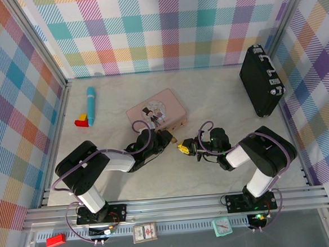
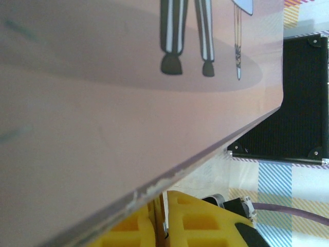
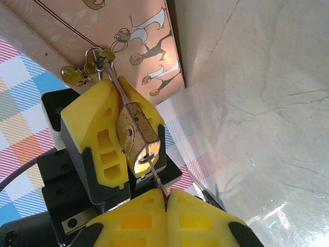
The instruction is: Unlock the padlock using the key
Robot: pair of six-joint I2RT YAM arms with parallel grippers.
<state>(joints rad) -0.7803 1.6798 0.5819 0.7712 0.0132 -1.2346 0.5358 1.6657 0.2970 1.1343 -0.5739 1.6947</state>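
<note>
Both sets of jaws are pressed tight. From the right wrist, the left gripper (image 3: 126, 110) pinches the little gold padlock (image 3: 138, 136) between its yellow fingers. The right gripper (image 3: 165, 198) pinches the thin key (image 3: 156, 175), whose tip sits in the bottom of the padlock. Most of the key is hidden between the fingertips. The padlock's wire loop hooks the clasp (image 3: 85, 67) on the pink tin (image 3: 77, 20), which has small drawn people on it. From above, the padlock and key are too small to make out. They are near the tin's front corner.
</note>
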